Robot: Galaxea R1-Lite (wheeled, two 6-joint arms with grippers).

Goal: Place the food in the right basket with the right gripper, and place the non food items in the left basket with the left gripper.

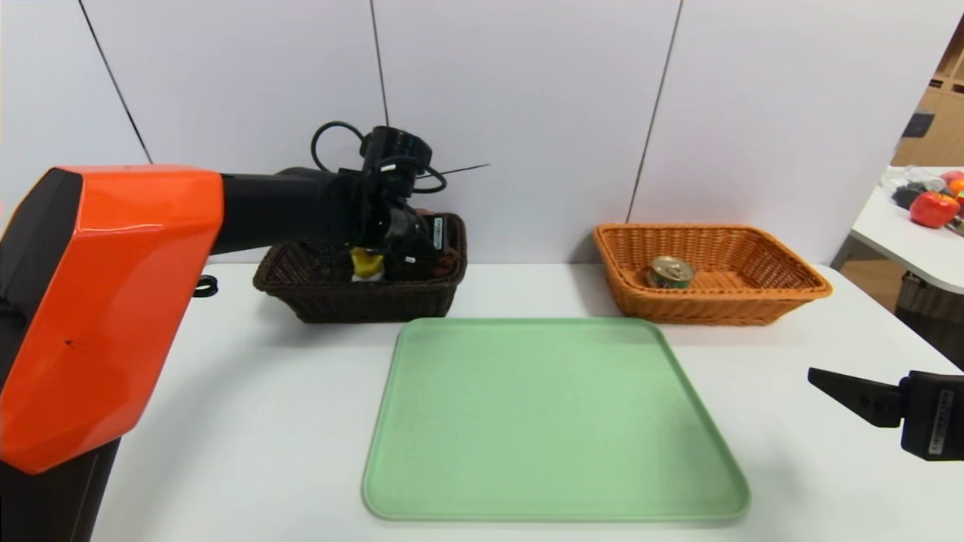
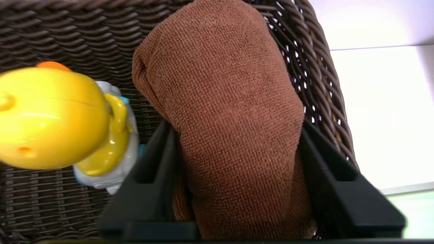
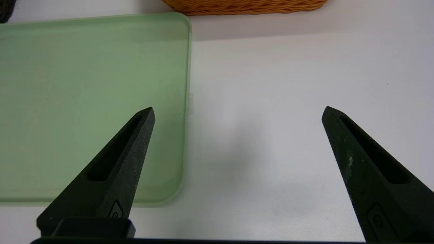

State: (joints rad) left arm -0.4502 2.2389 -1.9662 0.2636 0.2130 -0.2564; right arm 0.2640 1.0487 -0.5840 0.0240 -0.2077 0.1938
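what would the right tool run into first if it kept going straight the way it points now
Most likely the bare white table: the right tool seems aimed down at it, just beside the green tray, though its height above the surface is hard to judge.

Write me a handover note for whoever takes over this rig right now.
Left gripper: open, in the dark brown wicker basket, jaws either side of the rolled brown towel; contact unclear.
Right gripper: open, empty, over the white table, right of the green tray.
Done: round tin can in the orange-tan wicker basket; yellow duck-like toy and towel in the dark one.
Left: probably just withdraw the left gripper clear of the towel.
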